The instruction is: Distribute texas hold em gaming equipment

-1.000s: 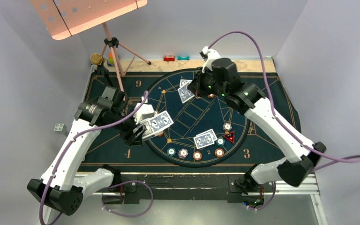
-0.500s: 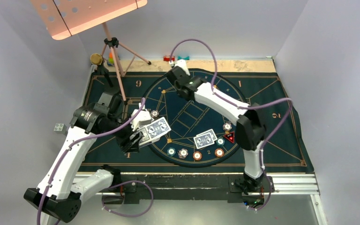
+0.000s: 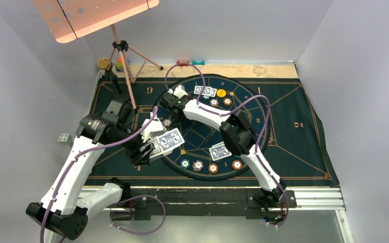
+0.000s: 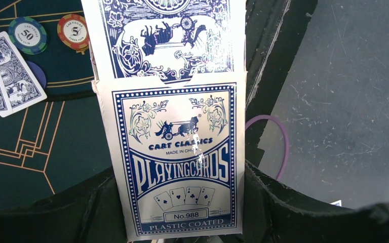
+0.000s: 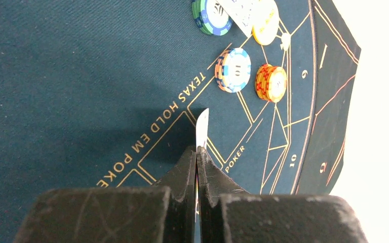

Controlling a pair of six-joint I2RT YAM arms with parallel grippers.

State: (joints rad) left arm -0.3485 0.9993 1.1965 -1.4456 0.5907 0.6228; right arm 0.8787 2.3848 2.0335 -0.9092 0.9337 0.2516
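Note:
My left gripper [image 3: 149, 147] is shut on a blue-and-white playing card box [image 4: 174, 162], with blue-backed cards [image 4: 167, 35] sticking out of its open end. It holds the box over the left side of the round layout. My right gripper [image 3: 170, 100] is shut on a single card, seen edge-on [image 5: 201, 129] in the right wrist view, low over the far left of the layout. Two dealt cards [image 3: 205, 91] lie at the far side beside a yellow disc [image 3: 222, 92] and chips [image 3: 214, 102]. Another pair of cards [image 3: 220, 150] lies near the front, with a row of chips [image 3: 197, 164]. The red triangular marker is hidden.
The dark blue mat [image 3: 294, 126] covers the table. A tripod stand [image 3: 124, 61] with a pink board stands at the back left. Small red and teal blocks [image 3: 190, 63] sit at the far edge. A lone chip [image 3: 167, 122] lies between the two grippers. The right forearm [image 3: 238, 134] crosses the layout.
My right arm has swung left across the mat, from the far centre to the far left of the layout. Two cards now show at the far position. My left gripper has barely moved.

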